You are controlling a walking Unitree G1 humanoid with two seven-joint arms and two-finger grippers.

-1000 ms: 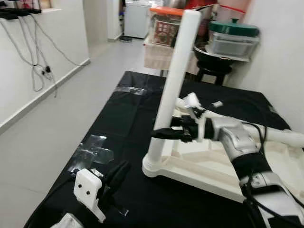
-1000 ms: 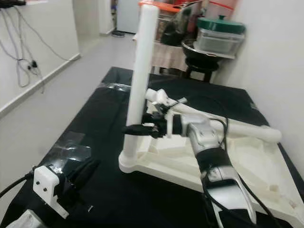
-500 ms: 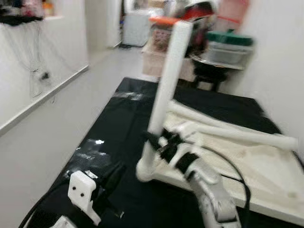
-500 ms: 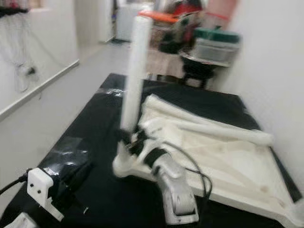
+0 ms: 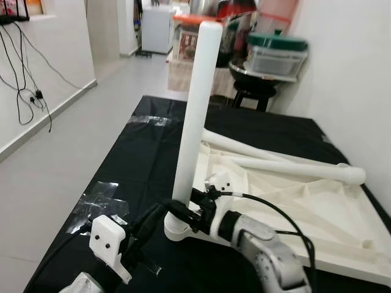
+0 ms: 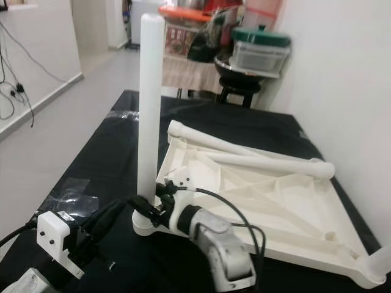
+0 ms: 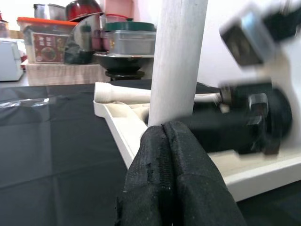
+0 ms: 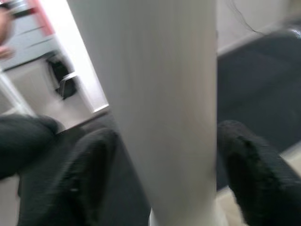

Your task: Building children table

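Black-fingered right hand (image 5: 181, 215) sits low at the foot of the tall white cylindrical plastic table leg (image 5: 194, 116), its two fingers (image 8: 89, 174) spread either side of the shaft without visibly pressing it; grip not confirmed. Left hand (image 5: 148, 221), at 9 o'clock of the leg base, shows its fingers (image 7: 176, 179) pressed together, holding nothing, tips just beside the shaft.

The leg stands upright in the near corner socket of the upturned white moulded plastic table top (image 5: 293, 201), which lies on the black sheet-covered tabletop (image 5: 153, 152). Two further white legs (image 5: 293, 168) lie across the underside toward 1 o'clock.

Judgement: the leg looks hollow, light, stiff and smooth, so liable to slip under narrow fingers. Best hold appears low, near the socket, where leverage is least and the shaft cannot tip.
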